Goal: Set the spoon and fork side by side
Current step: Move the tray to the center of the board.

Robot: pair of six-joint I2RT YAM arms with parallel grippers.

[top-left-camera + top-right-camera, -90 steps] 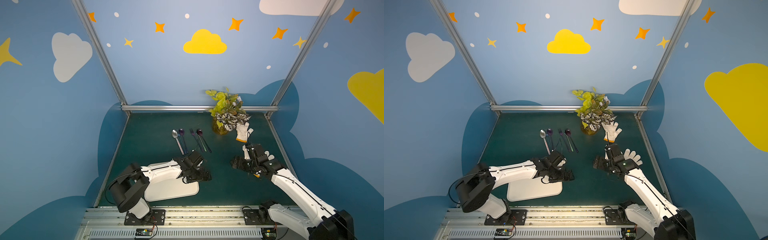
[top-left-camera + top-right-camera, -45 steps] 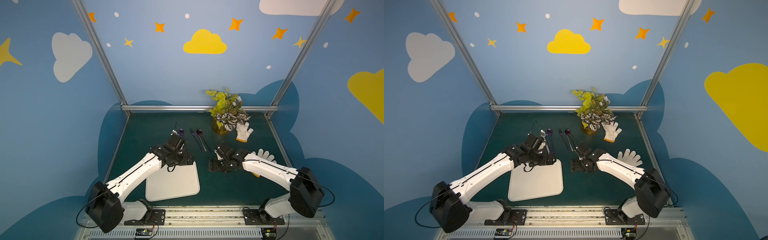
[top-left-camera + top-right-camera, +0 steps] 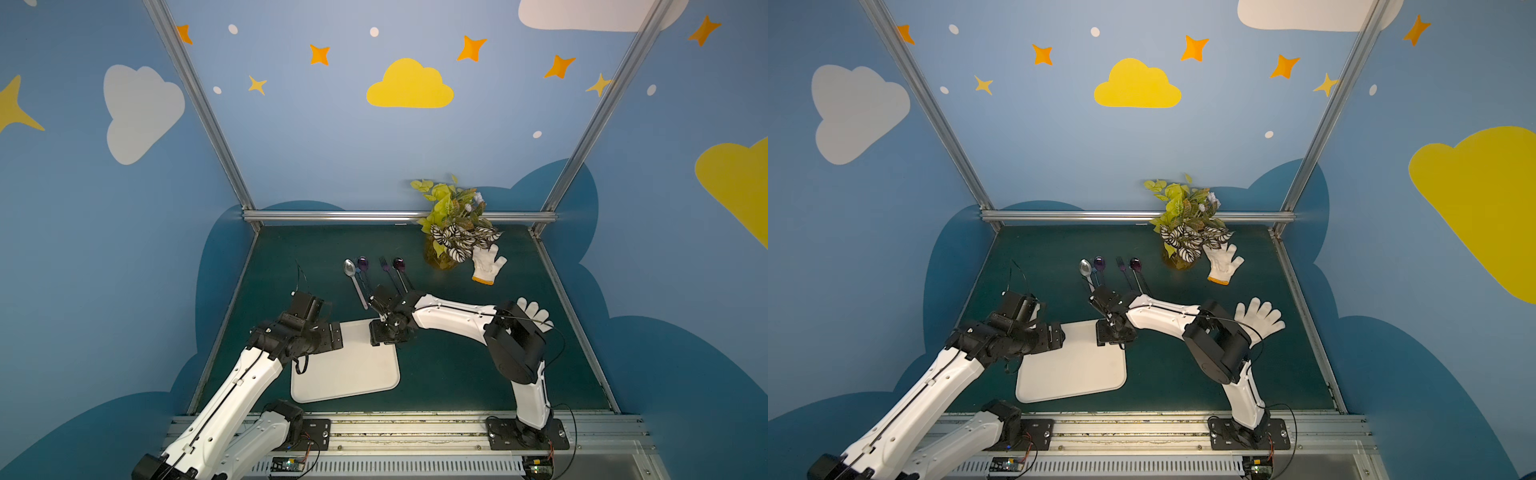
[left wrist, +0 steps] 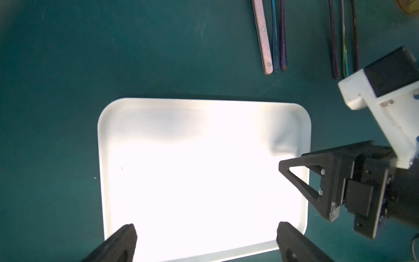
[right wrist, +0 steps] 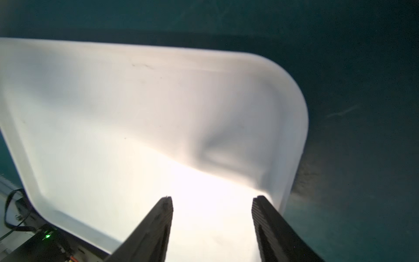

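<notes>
Looks hardly begun. Finds the spoon and the fork lying among other cutlery toward the far edge of the table, beyond the tray. Holds left end effector and right end effector above the tray, jaws apart, gripping nothing. Remains to pick both.

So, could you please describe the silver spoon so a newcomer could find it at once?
Start at the flat white rectangular tray on the dark green table; a row of cutlery lies beyond it. The shiny silver metal spoon ends that row, farthest from the leafy potted plant. Only its bowl is silver.
</notes>
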